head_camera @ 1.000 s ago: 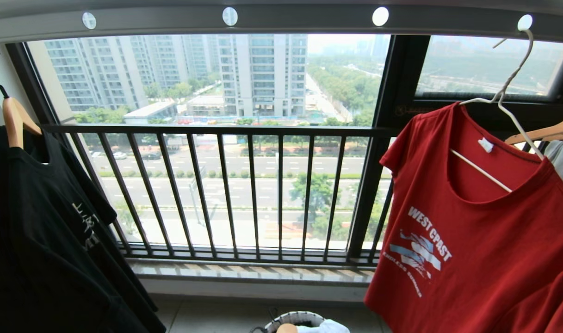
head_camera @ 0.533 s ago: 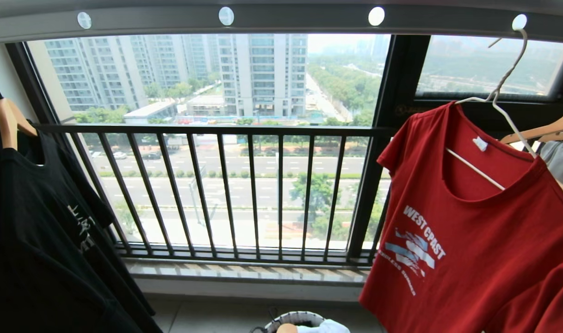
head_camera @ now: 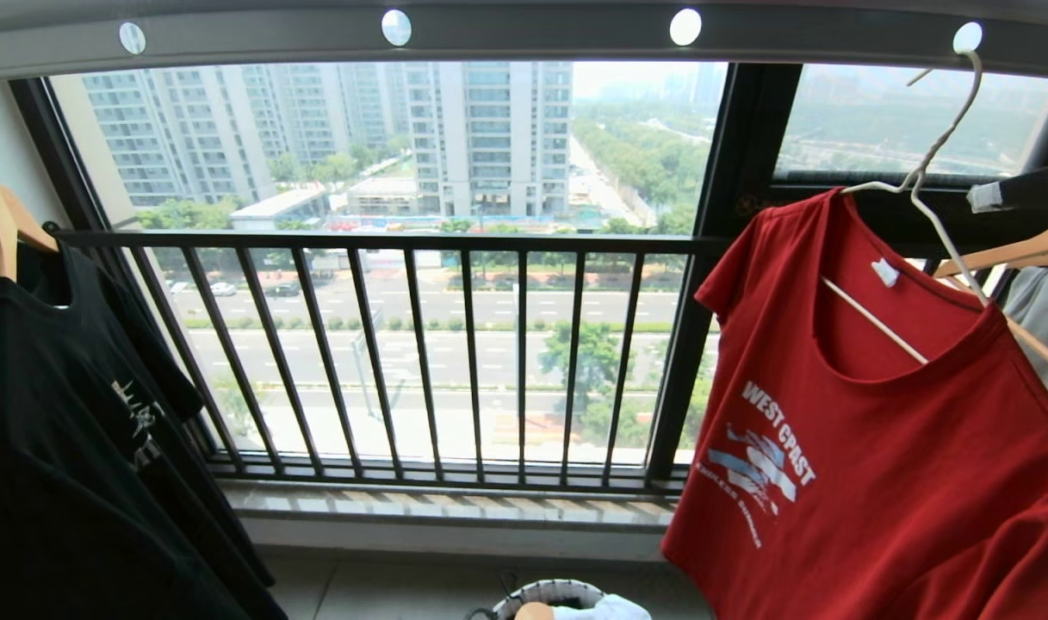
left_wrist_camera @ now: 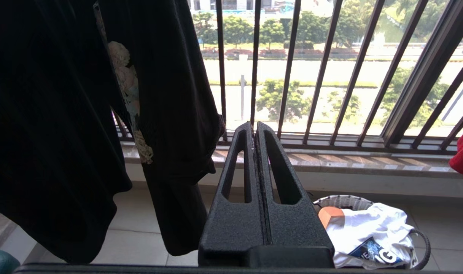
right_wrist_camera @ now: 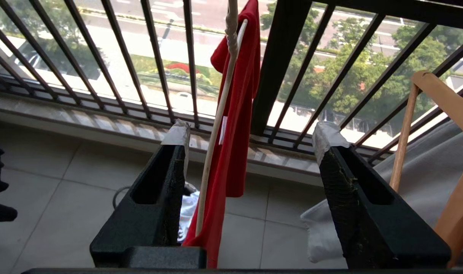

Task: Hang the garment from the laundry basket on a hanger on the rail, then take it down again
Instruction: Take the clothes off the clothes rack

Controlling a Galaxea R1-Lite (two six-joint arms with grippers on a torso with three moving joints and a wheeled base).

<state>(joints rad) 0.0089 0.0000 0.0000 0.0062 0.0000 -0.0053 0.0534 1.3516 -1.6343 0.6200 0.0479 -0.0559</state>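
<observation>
The red garment hangs at the right on the pale wire hanger. The hanger's hook sits in a hole of the grey rail overhead. My right gripper is open, its jaws wide apart. In the right wrist view the hanger's arm and the garment stand between them, nearer one finger; I see no contact. One taped fingertip shows at the head view's right edge, beside the hanger. The laundry basket stands on the floor below. My left gripper is shut and empty, parked low.
A black T-shirt hangs on a wooden hanger at the left. Another wooden hanger with a grey garment hangs close on the right. A white cloth lies in the basket. The black barred window railing stands behind.
The rail and the hung shirts have shifted a little to the left against the window. A taped fingertip of my right gripper has come into the head view at the right edge.
</observation>
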